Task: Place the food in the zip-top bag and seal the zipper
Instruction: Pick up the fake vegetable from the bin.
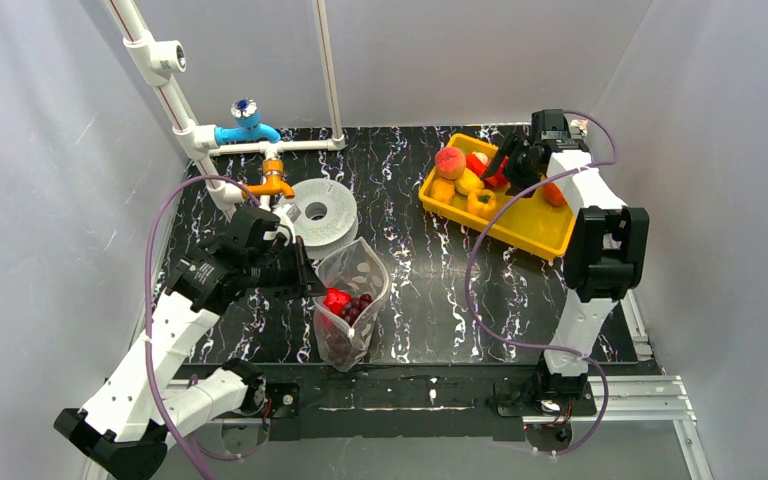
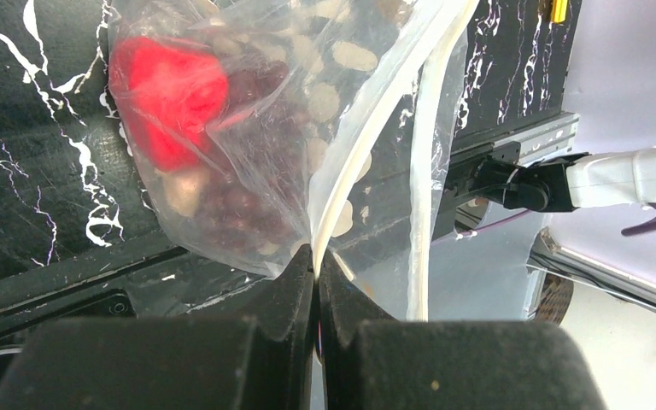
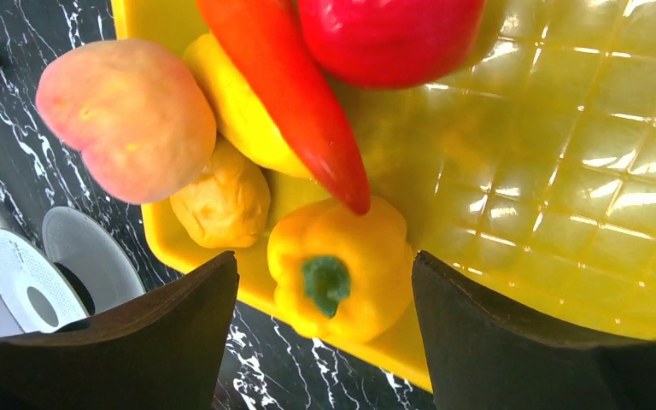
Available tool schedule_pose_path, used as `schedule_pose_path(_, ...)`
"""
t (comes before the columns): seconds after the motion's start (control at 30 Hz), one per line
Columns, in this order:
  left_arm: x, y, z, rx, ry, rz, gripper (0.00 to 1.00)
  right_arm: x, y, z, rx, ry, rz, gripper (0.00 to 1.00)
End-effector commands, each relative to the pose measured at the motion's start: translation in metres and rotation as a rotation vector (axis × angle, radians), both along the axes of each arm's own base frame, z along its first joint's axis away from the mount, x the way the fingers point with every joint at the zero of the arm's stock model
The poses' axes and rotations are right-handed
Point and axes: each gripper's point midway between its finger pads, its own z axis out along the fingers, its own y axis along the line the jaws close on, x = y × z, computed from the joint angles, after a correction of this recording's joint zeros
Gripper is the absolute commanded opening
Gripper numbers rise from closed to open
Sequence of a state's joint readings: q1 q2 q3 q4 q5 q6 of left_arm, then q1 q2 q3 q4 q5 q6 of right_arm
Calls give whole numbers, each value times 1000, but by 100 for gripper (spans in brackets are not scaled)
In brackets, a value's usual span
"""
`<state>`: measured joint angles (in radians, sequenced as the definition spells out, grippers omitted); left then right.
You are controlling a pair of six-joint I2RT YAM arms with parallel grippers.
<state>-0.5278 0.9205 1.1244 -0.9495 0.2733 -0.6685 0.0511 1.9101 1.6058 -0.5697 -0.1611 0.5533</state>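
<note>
The clear dotted zip-top bag (image 1: 365,275) stands open near the table's front middle, with a red pepper (image 1: 337,300) and dark grapes (image 1: 340,345) inside. My left gripper (image 1: 305,275) is shut on the bag's mouth edge. In the left wrist view it (image 2: 316,256) pinches the pale zipper strip (image 2: 354,162), and the red pepper (image 2: 166,94) shows through the plastic. My right gripper (image 1: 505,165) is open over the yellow tray (image 1: 530,225). In the right wrist view it (image 3: 325,269) straddles a yellow pepper (image 3: 342,273), without touching it. A red chili pepper, a peach (image 3: 124,115) and a red apple (image 3: 384,34) lie beyond.
A grey ring-shaped spool (image 1: 322,212) lies behind the bag and also shows in the right wrist view (image 3: 94,256). White pipes with a blue valve (image 1: 245,125) and an orange valve (image 1: 273,180) stand at the back left. An orange fruit (image 1: 555,193) sits at the tray's right.
</note>
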Motion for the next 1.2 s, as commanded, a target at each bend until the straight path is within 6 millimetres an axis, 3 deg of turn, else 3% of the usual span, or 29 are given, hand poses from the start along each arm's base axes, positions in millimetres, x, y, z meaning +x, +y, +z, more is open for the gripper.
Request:
schedule_pose_path(0.0,-7,4,4,7,-14,-13,0,19,6,16,71,-42,48,81)
schedule_pose_path(0.3,-5,4,4,17,-7,-12,0,44,19,10,182,-87,127,81)
schedule_pose_path(0.77,-5,4,5,13,-2,-10,0,59,24,-7,214,-80,134,68)
schedule_pose_path(0.9,-4,2,5,13,2,-12,0,61,18,-17,213,-61,119,57)
schedule_pose_path(1.0,-3,2,5,15,6,-15,0,63,12,-20,205,-57,107,42)
schedule_pose_path(1.17,-1,1,5,18,6,-18,0,57,2,-3,140,-82,86,17)
